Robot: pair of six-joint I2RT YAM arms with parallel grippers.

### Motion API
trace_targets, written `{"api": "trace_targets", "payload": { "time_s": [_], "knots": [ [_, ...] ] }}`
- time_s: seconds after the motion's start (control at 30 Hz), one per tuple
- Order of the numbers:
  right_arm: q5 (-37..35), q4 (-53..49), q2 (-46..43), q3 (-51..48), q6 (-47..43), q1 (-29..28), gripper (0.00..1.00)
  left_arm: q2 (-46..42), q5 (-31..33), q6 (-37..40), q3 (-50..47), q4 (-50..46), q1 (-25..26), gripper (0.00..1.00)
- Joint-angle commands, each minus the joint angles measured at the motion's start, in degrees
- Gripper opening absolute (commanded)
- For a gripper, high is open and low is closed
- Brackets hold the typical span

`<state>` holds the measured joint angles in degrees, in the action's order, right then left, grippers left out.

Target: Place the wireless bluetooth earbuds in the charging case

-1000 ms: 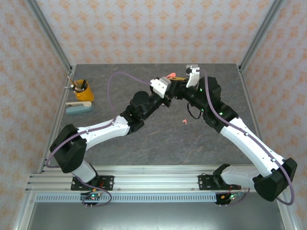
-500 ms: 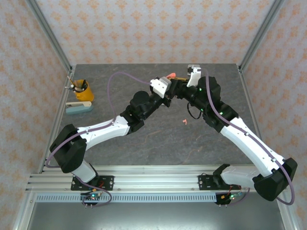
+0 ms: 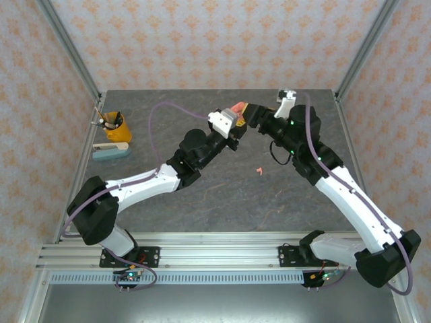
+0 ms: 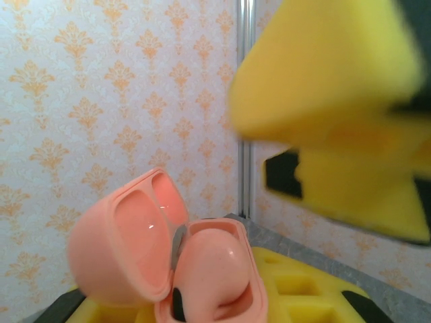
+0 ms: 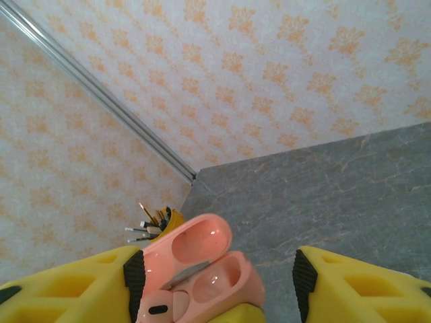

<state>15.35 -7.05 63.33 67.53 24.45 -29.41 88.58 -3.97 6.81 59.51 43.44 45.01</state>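
My left gripper (image 3: 234,120) is shut on the open coral-pink charging case (image 3: 237,108) and holds it above the back middle of the table. In the left wrist view the case (image 4: 215,269) has its lid (image 4: 128,235) swung back, and a pink earbud (image 4: 219,266) sits in one well. The right wrist view shows that earbud (image 5: 156,311) in the case's left well and the other well (image 5: 219,281) bare. My right gripper (image 5: 219,269) stands open around the case, its fingers (image 5: 363,282) apart from it. Another coral-pink earbud (image 3: 258,169) lies on the table.
A yellow pen cup (image 3: 114,125) and a pale blue and white stapler-like object (image 3: 111,151) stand at the left edge. Metal frame posts (image 3: 71,50) and patterned walls close in the grey table (image 3: 222,195). The two wrists are close together at the back.
My right gripper has opened and drawn back to the right, away from the case. The left gripper still holds the case, shifted slightly.
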Motion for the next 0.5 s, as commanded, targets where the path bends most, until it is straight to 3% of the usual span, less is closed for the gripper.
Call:
{"api": "trace_targets", "payload": {
  "time_s": [0.0,0.23,0.47],
  "knots": [
    [-2.08,-3.45,-4.78,2.11,2.51,1.51,0.65,-3.5,1.22,2.74,-2.61,3.49,0.0,0.0],
    [-12.82,-21.43,-5.34,-0.12,4.79,3.0,0.69,-10.09,-0.81,4.39,-9.32,2.55,-2.52,0.0],
    [-15.38,-34.43,8.29,-0.29,5.27,3.11,0.69,-16.87,-4.83,4.88,-14.82,2.14,-5.39,0.0]
  ]
}}
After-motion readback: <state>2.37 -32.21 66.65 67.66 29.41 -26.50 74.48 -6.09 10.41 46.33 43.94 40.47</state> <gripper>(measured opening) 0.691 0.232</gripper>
